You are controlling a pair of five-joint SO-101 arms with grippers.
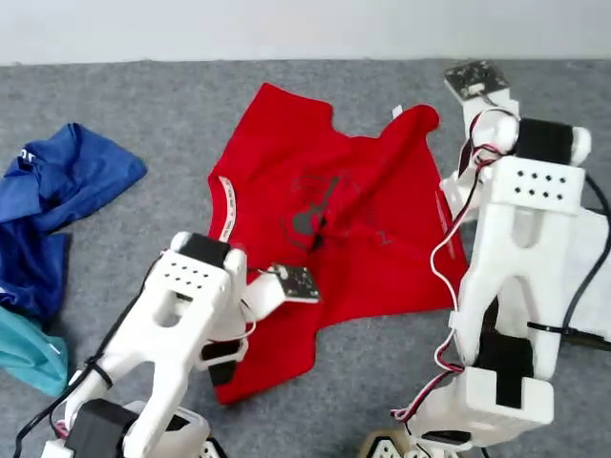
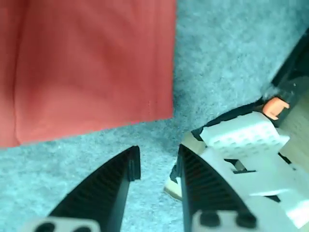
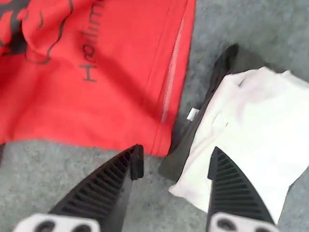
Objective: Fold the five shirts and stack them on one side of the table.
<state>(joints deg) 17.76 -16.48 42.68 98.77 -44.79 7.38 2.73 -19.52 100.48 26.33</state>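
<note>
A red shirt (image 1: 353, 229) with a dark print lies spread and wrinkled in the middle of the grey table; its hem (image 2: 87, 77) and side seam (image 3: 96, 72) show in the wrist views. My left gripper (image 2: 157, 169) is open just above bare table, close to the shirt's near corner. My right gripper (image 3: 176, 164) is open over the gap between the red shirt's edge and a folded white shirt (image 3: 251, 130) that lies on a black one (image 3: 212, 92). A blue shirt (image 1: 57, 191) and a teal one (image 1: 24, 353) lie crumpled at the left.
The right arm (image 1: 520, 248) stands over the white shirt (image 1: 594, 253) at the table's right side. The left arm (image 1: 181, 315) covers the red shirt's near left corner. The left arm's own base (image 2: 251, 140) sits close beside my left gripper.
</note>
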